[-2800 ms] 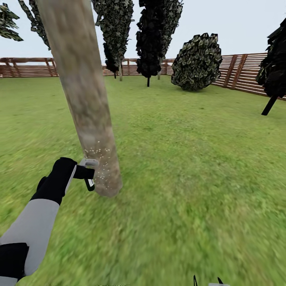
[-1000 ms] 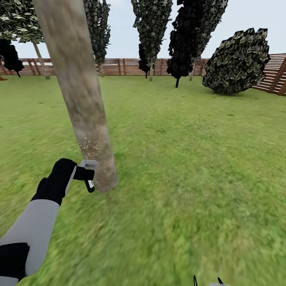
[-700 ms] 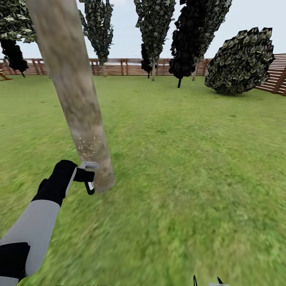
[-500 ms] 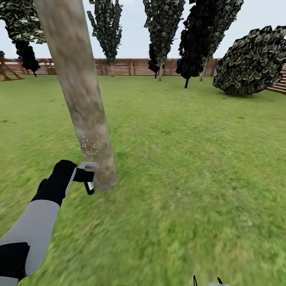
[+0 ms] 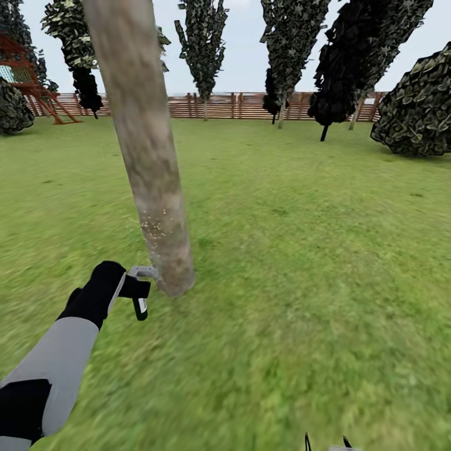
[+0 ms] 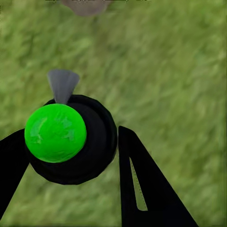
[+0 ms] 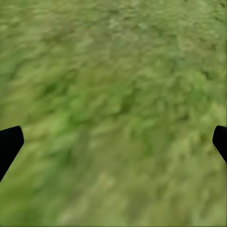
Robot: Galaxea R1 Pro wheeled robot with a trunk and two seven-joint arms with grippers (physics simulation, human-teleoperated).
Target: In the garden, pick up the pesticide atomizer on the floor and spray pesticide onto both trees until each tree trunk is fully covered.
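Note:
A thick, leaning tree trunk (image 5: 153, 169) of blotchy grey-beige bark rises from the grass (image 5: 300, 263). Whitish pesticide specks (image 5: 155, 225) dot its lower part, above the base. My left gripper (image 5: 139, 289) is shut on the black pesticide atomizer (image 5: 140, 307), whose grey trigger head (image 5: 144, 272) sits right beside the trunk's base. In the left wrist view the fingers (image 6: 142, 189) clamp the round black atomizer (image 6: 97, 142), which carries a green spot, and its grey nozzle (image 6: 62, 85) points toward the trunk's foot (image 6: 85, 4). My right gripper (image 7: 113, 142) is open over bare grass; its tips (image 5: 326, 443) peek in at the head view's lower edge.
A brown slatted fence (image 5: 219, 105) closes the far side of the lawn. Several dark-crowned trees (image 5: 203, 44) stand before it, with a round bush (image 5: 416, 106) at the right and a red wooden play frame (image 5: 31, 81) at the far left.
The whole view has swung: fence, trees and bush slid rightward, and the play frame came in at left. The trunk now sits further right; my left gripper still holds the atomizer by its base.

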